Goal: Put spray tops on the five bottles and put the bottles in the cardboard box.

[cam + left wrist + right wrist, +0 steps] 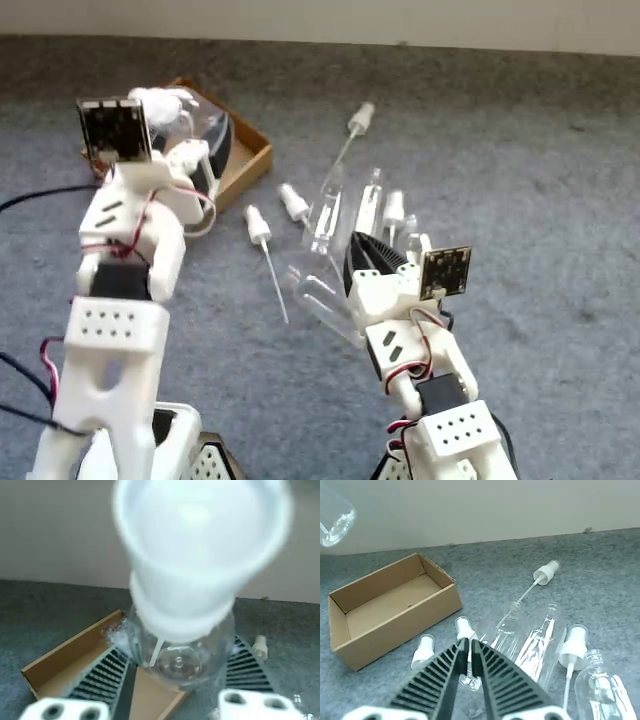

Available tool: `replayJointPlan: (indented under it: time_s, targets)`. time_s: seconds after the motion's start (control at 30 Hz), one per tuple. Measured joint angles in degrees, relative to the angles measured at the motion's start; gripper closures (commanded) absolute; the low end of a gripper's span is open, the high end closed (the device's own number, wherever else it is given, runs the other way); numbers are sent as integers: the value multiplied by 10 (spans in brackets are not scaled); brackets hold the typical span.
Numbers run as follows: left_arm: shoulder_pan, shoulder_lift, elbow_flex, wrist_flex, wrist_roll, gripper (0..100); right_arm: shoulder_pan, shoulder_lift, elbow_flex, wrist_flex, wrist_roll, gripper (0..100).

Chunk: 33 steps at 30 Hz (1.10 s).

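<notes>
Upper left of the high view: left gripper (177, 647) clamped on a capped bottle (195, 125) over the cardboard box (255, 150). The bottle is tilted, its spray top (200, 545) toward the wrist camera and its base toward the box floor. Centre: loose spray tops (257, 225) lie on the carpet, dip tubes trailing. Uncapped bottles (325, 210) lie flat beside them, long axes roughly up-down the frame. Right of those, lower centre – right gripper (469, 642), fingers pressed nearly together, thin slit between. Can't tell if anything is pinched.
</notes>
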Motion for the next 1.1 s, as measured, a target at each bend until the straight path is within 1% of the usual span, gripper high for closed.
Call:
replayJointPlan:
  time_s: [0.1, 0.57, 0.87, 1.1]
  targets:
    - [-15, 89, -70, 30, 0, 909, 0, 0, 0, 0, 0, 991]
    - [-50, 421, -323, 32, 0, 906, 0, 0, 0, 0, 0, 991]
    - [-82, 606, -469, 32, 0, 905, 0, 0, 0, 0, 0, 991]
    - [-84, 718, -564, 32, 0, 905, 0, 0, 0, 0, 0, 991]
